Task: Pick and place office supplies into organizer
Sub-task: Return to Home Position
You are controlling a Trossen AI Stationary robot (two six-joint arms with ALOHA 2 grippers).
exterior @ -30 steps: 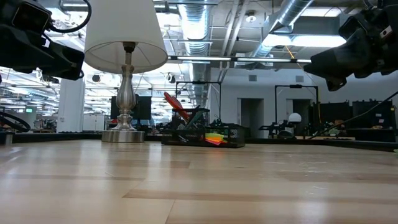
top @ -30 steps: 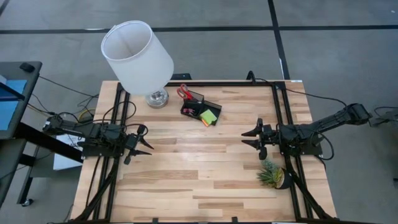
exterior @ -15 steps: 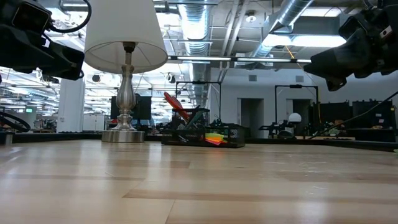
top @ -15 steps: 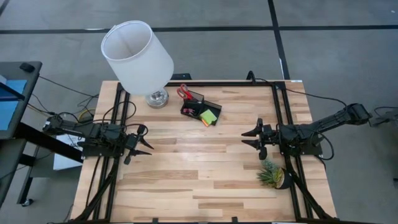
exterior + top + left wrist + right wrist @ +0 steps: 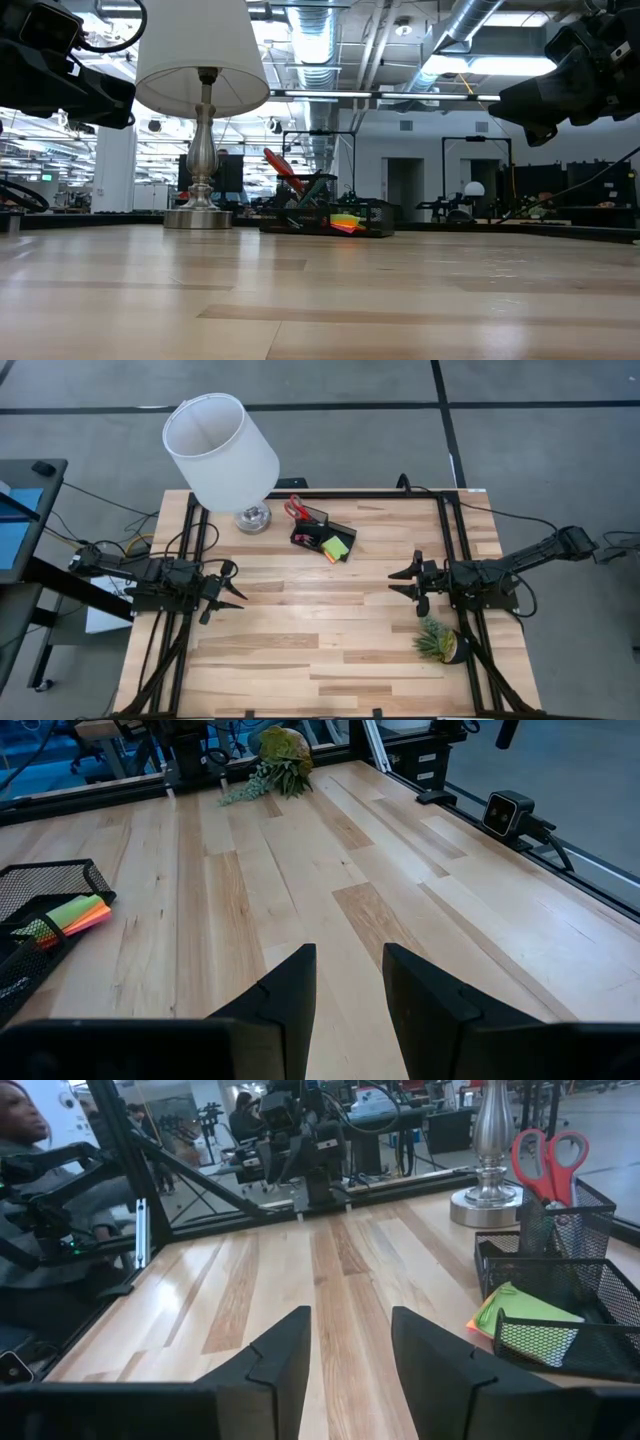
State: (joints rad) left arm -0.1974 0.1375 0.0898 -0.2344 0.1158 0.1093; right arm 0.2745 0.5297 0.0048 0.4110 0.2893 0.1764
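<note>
At the table's (image 5: 300,650) 9 o'clock edge the left gripper (image 5: 238,586) hovers, its jaws spread and holding nothing. The lamp (image 5: 220,450) stands at 11 o'clock. Just beside it, near 12 o'clock, sits the black organizer (image 5: 345,528). The red-handled scissors (image 5: 295,509) stand upright in its taller cup, and the lime-green sticky-note pad (image 5: 336,546) lies in its low tray. At 3 o'clock the right gripper (image 5: 392,583) hovers with its jaws parted and empty. The plant (image 5: 438,640) is at 4 o'clock. The wrist views reveal the organizer's wire mesh (image 5: 560,1300) and an orange-pink layer under the pad (image 5: 70,915). The low view shows the tray's contents edge-on.
</note>
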